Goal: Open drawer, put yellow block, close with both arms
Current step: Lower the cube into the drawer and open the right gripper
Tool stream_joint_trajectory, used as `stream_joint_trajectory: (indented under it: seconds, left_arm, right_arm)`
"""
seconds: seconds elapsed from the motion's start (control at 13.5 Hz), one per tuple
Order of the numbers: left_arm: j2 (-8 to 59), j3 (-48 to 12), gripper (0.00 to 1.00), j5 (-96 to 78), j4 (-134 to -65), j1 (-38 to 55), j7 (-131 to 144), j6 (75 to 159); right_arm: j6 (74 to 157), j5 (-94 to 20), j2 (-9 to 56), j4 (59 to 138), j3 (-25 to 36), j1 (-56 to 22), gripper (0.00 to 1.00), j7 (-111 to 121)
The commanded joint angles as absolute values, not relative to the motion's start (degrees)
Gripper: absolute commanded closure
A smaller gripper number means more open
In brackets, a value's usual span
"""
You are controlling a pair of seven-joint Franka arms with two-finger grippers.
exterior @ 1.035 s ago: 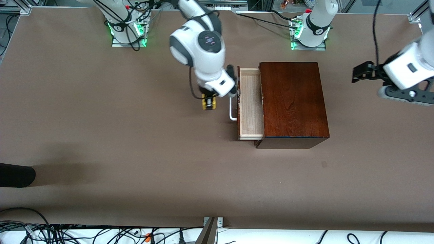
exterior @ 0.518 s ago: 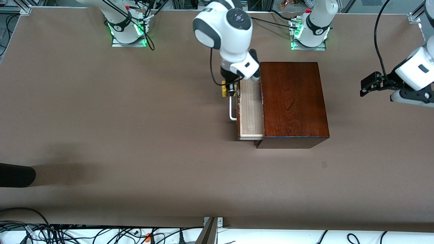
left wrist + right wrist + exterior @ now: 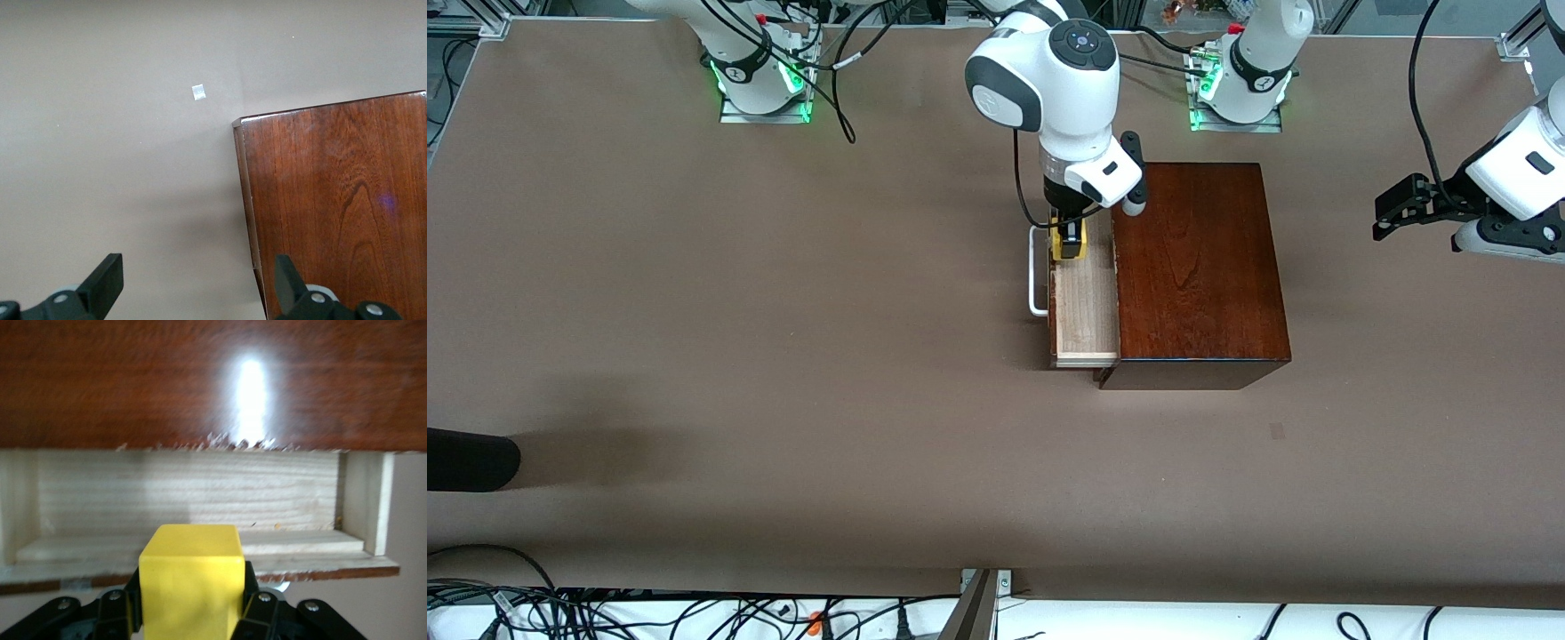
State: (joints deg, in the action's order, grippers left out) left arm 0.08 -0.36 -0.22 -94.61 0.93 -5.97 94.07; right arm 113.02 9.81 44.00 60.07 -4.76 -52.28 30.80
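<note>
The drawer (image 3: pixel 1087 302) is pulled out of the dark-brown wooden box (image 3: pixel 1196 267); its pale tray (image 3: pixel 200 500) is bare and its white handle (image 3: pixel 1035 276) faces the right arm's end. My right gripper (image 3: pixel 1069 242) is shut on the yellow block (image 3: pixel 1069 245) and holds it over the drawer's front edge, at the end nearer the bases. In the right wrist view the block (image 3: pixel 191 583) sits between the fingers. My left gripper (image 3: pixel 1392 209) is open and empty, up in the air past the box toward the left arm's end; its wrist view shows a box corner (image 3: pixel 333 200).
A small pale square of tape (image 3: pixel 198 92) lies on the brown table near the box. A dark object (image 3: pixel 467 458) pokes in at the table edge toward the right arm's end, near the front camera. Cables (image 3: pixel 605 613) lie along the front edge.
My right gripper has carried the yellow block from the table beside the handle to over the open drawer's front edge. My left gripper has drawn back slightly away from the box.
</note>
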Motion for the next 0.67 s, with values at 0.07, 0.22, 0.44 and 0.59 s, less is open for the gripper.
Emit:
stream_joint_trajectory:
  seconds: [0.07, 0.22, 0.44, 0.59]
  left_arm:
    - [-0.70, -0.09, 0.00, -0.97, -95.19, 0.79, -5.89, 93.60]
    - [-0.70, -0.09, 0.00, -0.88, -95.19, 0.88, -5.89, 93.60]
    - [-0.70, -0.09, 0.00, -0.97, -95.19, 0.88, -5.89, 93.60]
    - [-0.70, -0.09, 0.00, -0.88, -95.10, 0.79, -6.06, 93.60]
  right_arm:
    - [115.04, 10.28, 45.61, 57.66, -4.66, -53.08, 0.89, 27.78]
    - [116.27, 10.28, 46.49, 57.66, -4.66, -53.26, 0.89, 27.07]
    - [115.76, 10.20, 47.20, 57.74, -4.66, -53.35, 0.89, 27.16]
    - [115.40, 10.19, 47.28, 58.01, -4.66, -53.35, 0.88, 27.25]
